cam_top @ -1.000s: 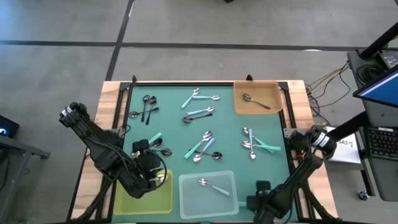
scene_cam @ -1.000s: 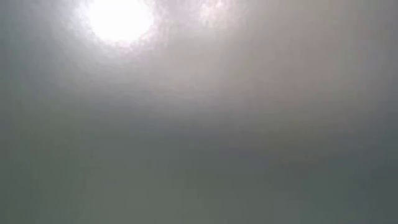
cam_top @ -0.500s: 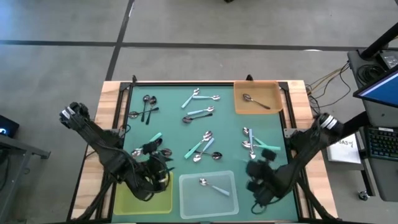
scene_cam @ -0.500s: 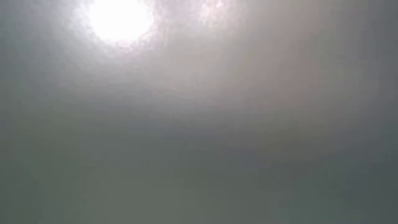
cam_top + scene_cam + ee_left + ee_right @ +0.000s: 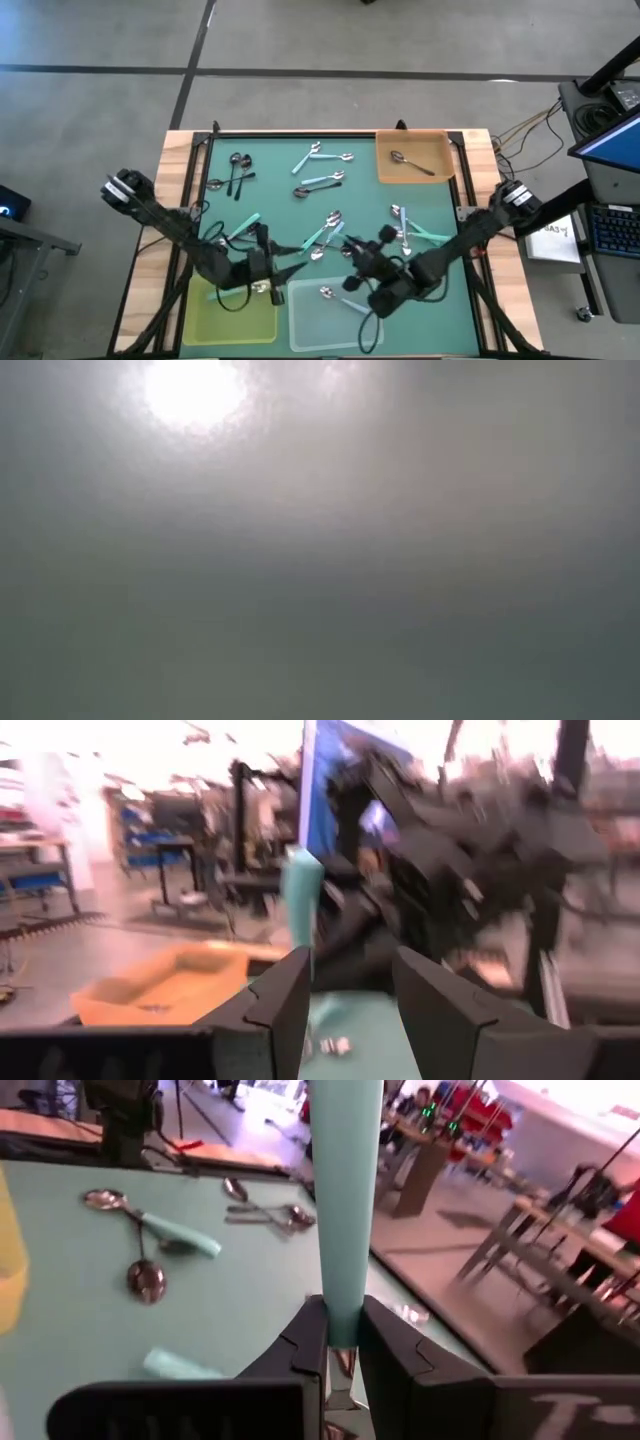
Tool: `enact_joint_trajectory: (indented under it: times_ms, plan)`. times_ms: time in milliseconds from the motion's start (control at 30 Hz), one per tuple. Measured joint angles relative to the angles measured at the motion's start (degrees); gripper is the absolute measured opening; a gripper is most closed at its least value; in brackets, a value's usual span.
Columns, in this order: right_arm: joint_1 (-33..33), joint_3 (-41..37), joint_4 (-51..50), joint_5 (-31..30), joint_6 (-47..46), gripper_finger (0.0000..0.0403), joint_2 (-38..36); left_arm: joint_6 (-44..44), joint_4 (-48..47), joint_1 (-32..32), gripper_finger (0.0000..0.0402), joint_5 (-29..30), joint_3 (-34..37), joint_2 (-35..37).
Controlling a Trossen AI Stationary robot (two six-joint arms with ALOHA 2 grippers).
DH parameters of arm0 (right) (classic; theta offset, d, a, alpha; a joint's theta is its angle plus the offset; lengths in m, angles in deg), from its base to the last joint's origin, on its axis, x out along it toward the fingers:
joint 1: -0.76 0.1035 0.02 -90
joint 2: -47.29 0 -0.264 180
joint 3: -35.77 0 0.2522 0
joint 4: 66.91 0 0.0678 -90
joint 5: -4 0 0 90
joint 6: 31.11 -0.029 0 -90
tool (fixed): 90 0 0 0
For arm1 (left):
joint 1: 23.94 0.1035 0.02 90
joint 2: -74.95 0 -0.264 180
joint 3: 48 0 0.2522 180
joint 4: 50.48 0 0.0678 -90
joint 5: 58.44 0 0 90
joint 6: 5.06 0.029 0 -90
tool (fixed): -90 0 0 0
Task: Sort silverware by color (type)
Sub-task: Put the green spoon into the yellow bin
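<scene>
Since earlier frame our right gripper (image 5: 352, 258) swung from table's near right edge to mat centre, clamped on teal-handled spoon (image 5: 345, 1200). Our left gripper (image 5: 285, 270) sits partly open, empty, just beside yellow tray (image 5: 240, 320). Other spoons scattered across green mat (image 5: 280, 205).

A robotics lab: rig table (image 5: 180, 145), loose cables (image 5: 520, 130), workbenches (image 5: 440, 1155) behind.

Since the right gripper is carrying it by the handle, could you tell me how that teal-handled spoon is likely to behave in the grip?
The teal-handled spoon probably stays stiff: its handle stands straight from the right gripper. It looks light and thin. Clamped only at one end of its smooth handle, it may pivot or slip.
</scene>
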Motion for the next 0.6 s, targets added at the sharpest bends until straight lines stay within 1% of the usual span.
enact_joint_trajectory:
  times_ms: [67, 100, 167, 267, 367, 467, 600]
  plan:
    - [-1.3, 0.0, 7.4, 0.1, 7.2, 0.0028, 1.7, 0.9, 6.8, 0.8, 0.013, 0.0, 1.4, -1.7]
    - [-1.8, 0.1, 10.7, 0.1, 10.5, 0.0028, 2.6, 1.0, 8.4, 1.1, 0.013, -0.1, 1.8, -2.6]
    - [-2.6, 0.2, 17.2, 0.7, 17.4, 0.0028, 4.1, 0.9, 10.4, 1.7, 0.0129, -0.5, 1.9, -4.3]
    - [-3.2, 0.2, 25.7, 4.4, 25.2, 0.0028, 5.6, 0.8, 10.9, 2.7, 0.013, -0.6, 0.5, -6.3]
    - [-3.3, 0.3, 29.1, 5.3, 28.7, 0.0028, 6.3, 2.5, 10.9, 3.5, 0.013, 1.1, -1.9, -7.7]
    - [-3.3, 0.3, 29.1, 5.2, 28.5, 0.0028, 6.4, 6.3, 11.1, 3.8, 0.013, 6.6, -3.9, -8.2]
    - [-3.3, 0.3, 29.1, 5.2, 28.4, 0.0028, 6.2, 9.9, 10.9, 3.9, 0.0121, 7.2, -5.9, -8.2]
